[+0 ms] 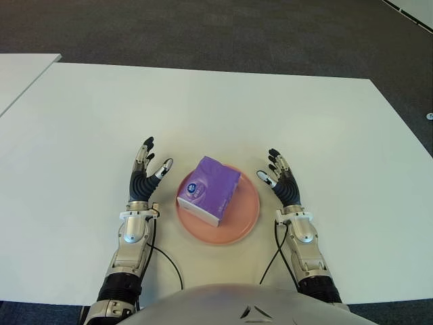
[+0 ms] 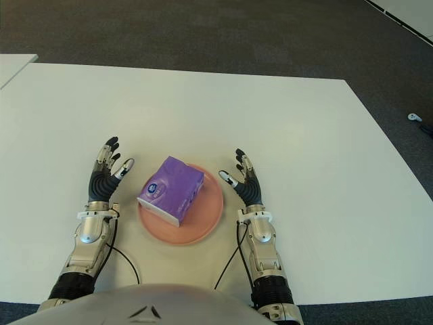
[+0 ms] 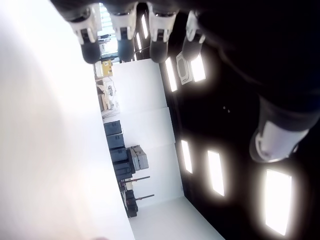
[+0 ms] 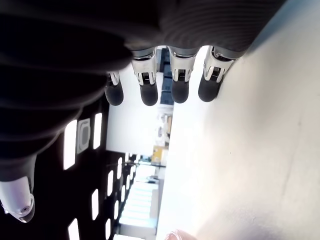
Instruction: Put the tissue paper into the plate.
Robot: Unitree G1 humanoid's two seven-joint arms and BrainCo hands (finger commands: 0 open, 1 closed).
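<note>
Fingers, left: spread out and straight, nothing in them. The wrist view shows four dark fingertips (image 3: 121, 44) fanned apart with the thumb off to one side, only table and room lights past them.
Fingers, right: same deal, splayed and holding nothing. The right wrist view has the fingertips (image 4: 149, 92) lined up in the air next to the white tabletop.
Left hand (image 1: 143, 177): just left of the plate, palm turned in toward it, close to the rim but not touching as far as I can see. Can't tell if it's actually resting on the table.
Right hand (image 1: 283, 179): mirror image, just right of the plate, palm facing in, small gap to the rim.
Tissue paper (image 1: 209, 189): purple pack with a white side and a round label on top, sitting inside the plate, turned a bit diagonal. Neither hand touches it.
Plate (image 1: 248, 215): round, pinkish, flat on the table between the two hands, near the robot's edge of the table.
Table (image 1: 216, 108): white, big bare stretch beyond the plate.
Cables: a thin black cable (image 1: 169, 263) loops from the left wrist, another (image 1: 270, 260) from the right, both lying on the tabletop.
Floor (image 1: 203, 30): dark carpet past the far edge.
</note>
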